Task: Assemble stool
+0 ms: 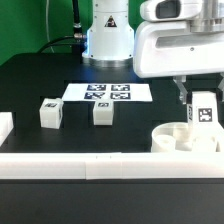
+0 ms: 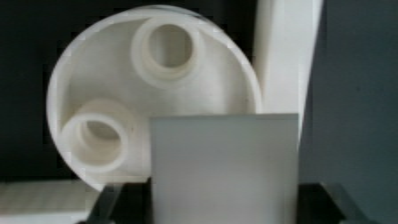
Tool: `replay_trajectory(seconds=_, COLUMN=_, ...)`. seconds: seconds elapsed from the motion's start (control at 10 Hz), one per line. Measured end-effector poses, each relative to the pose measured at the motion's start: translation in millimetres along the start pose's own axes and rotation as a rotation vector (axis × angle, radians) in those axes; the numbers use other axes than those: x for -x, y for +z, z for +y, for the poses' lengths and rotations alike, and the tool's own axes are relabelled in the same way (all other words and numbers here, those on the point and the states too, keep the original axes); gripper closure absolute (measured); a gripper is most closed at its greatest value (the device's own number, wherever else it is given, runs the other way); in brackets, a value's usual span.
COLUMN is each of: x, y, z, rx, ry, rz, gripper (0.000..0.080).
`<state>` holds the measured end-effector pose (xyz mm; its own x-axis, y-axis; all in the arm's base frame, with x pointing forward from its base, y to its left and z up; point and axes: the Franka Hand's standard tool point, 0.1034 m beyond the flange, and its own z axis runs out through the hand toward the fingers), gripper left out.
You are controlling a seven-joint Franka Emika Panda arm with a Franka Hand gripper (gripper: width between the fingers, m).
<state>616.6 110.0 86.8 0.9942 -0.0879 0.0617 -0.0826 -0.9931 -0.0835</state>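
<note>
My gripper hangs at the exterior view's right, shut on a white blocky stool leg that shows a black-and-white tag. The leg is upright just above the round white seat, which lies on the table against the front rail. In the wrist view the held leg fills the space between the dark fingers, and my gripper sits over the seat and its round sockets. Whether leg and seat touch I cannot tell. Two more legs stand loose at the exterior view's left.
The marker board lies flat behind the loose legs, in front of the arm's white base. A long white rail runs along the table's front edge, and a white rail end shows at the far left.
</note>
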Motion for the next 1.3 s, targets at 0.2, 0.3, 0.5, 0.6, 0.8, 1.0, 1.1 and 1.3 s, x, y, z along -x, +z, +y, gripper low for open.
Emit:
replay_trajectory(seconds=0.2, x=0.0, y=-0.2, z=-1.8, rx=-0.004, ry=0.114, rz=0.001, gripper=0.0462)
replay_trajectory(seconds=0.3, x=0.2, y=-0.1, z=-3.0, rx=-0.01, ry=0.187, rz=0.0, gripper=0.0462)
replay_trajectory(seconds=0.5, x=-0.2, y=0.6, z=-4.9, rx=-0.042, ry=0.408, rz=0.003, gripper=0.0462)
replay_trajectory(seconds=0.6, x=-1.3, y=0.5, z=-4.8, rx=-0.072, ry=0.547, rz=0.0, gripper=0.0462)
replay_trajectory(seconds=0.8, x=-3.2, y=0.2, z=-5.0, rx=-0.116, ry=0.774, rz=-0.018, gripper=0.0462)
replay_trajectory(seconds=1.0, x=-4.1, y=-0.2, z=-6.1, rx=-0.12, ry=0.864, rz=-0.023, gripper=0.0462)
replay_trajectory(seconds=1.1, x=-4.1, y=-0.3, z=-6.8, rx=-0.125, ry=0.918, rz=-0.027, gripper=0.0462)
replay_trajectory(seconds=1.3, x=-6.6, y=-0.2, z=-4.2, rx=-0.173, ry=1.101, rz=-0.039, gripper=0.0462)
